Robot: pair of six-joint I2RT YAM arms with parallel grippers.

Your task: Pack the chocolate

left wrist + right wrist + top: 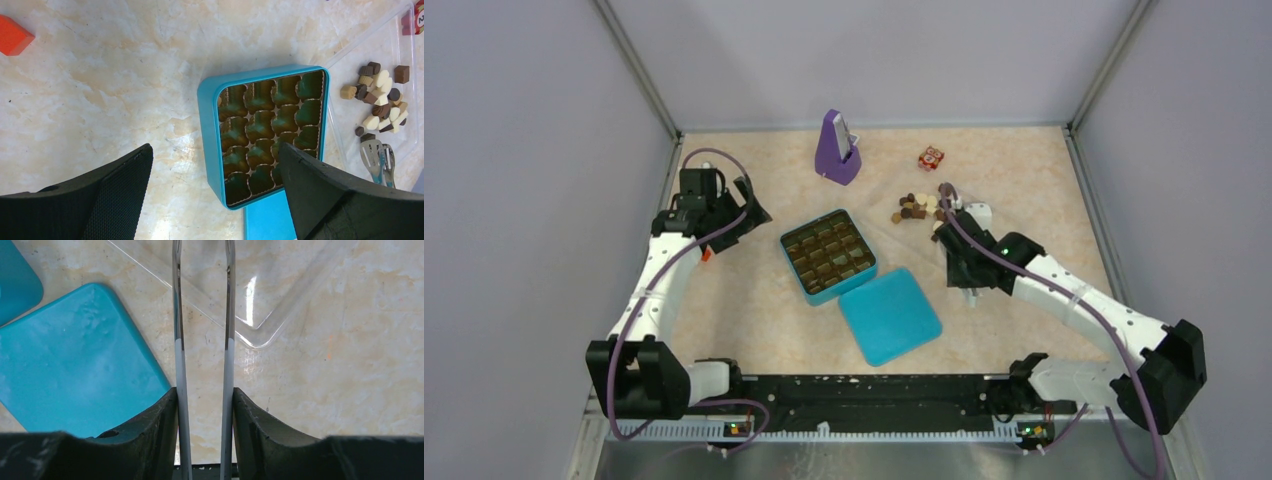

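Beige marbled tabletop, grey walls. My left gripper hangs with its fingers spread wide, holding nothing, to the left of the teal box at centre frame in the top view. Box is lined with gold cups; its lid lies flat just below-right of it. My right gripper is clamped on metal tongs. The chocolate is a loose pile on a clear plastic tray, upper right of the box. Tong tips sit just beside the pile in the left wrist view. Can't tell if they touch.
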